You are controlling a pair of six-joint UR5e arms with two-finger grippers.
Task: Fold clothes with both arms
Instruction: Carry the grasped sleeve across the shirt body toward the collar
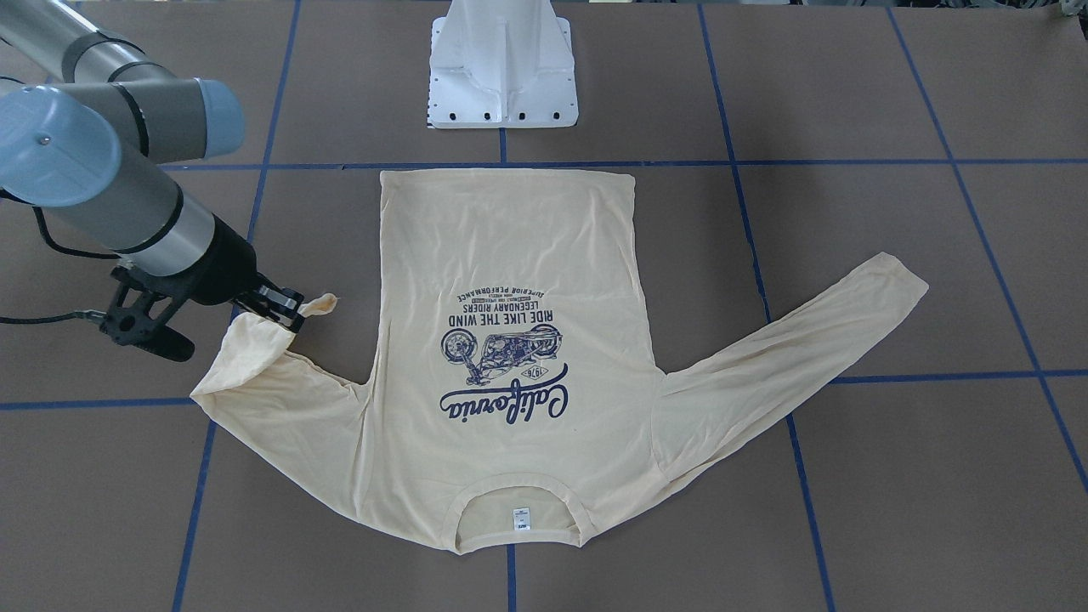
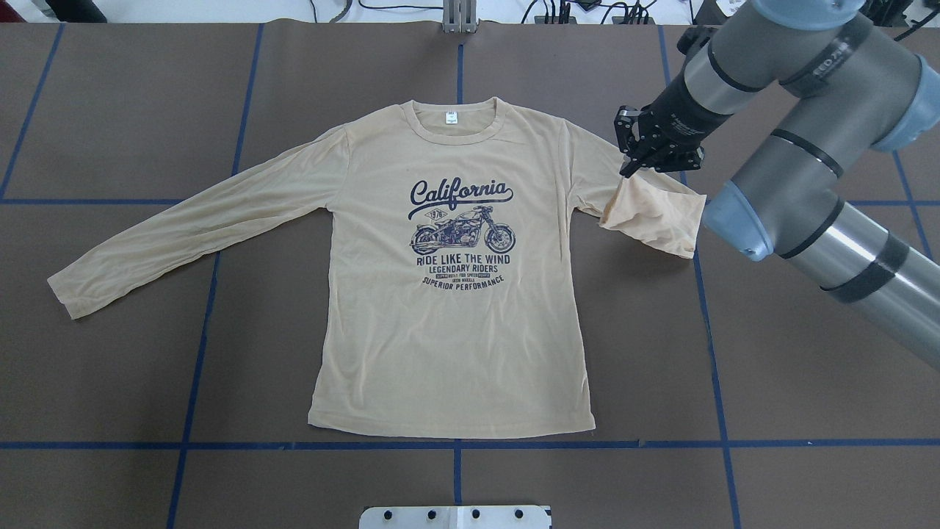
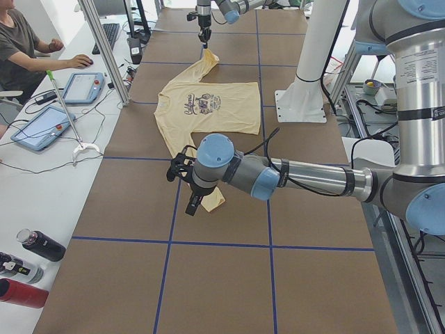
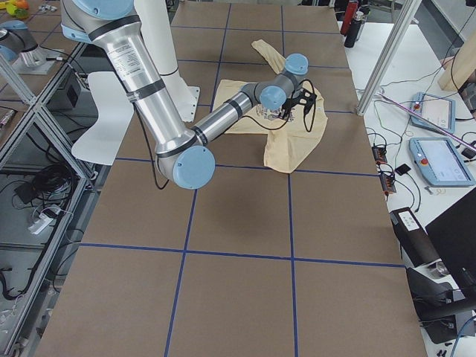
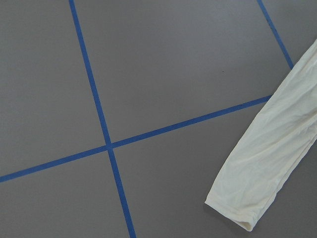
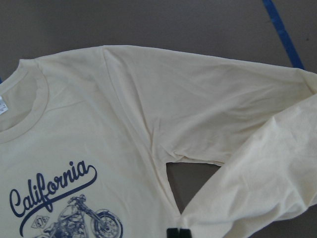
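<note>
**Around the Work Area**

A brown surface [image 2: 147, 367] carries a grid of blue tape lines [image 2: 455, 444] and a white pedestal base [image 1: 503, 68]. Beside it, a person [image 3: 17, 42] sits at a second, white surface [image 3: 28, 202] holding two tablets [image 3: 83, 87] and several bottles [image 3: 40, 245].

"California", "RIDE LIKE THE WIND" on T-shirt [image 2: 455, 338]

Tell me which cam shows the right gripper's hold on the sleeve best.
Exterior front-facing: the right gripper is side-on, shut on the sleeve, cuff end poking out. Overhead shows it from above, pinch hidden. Side views are too small; the right wrist view shows mostly cloth.
</note>
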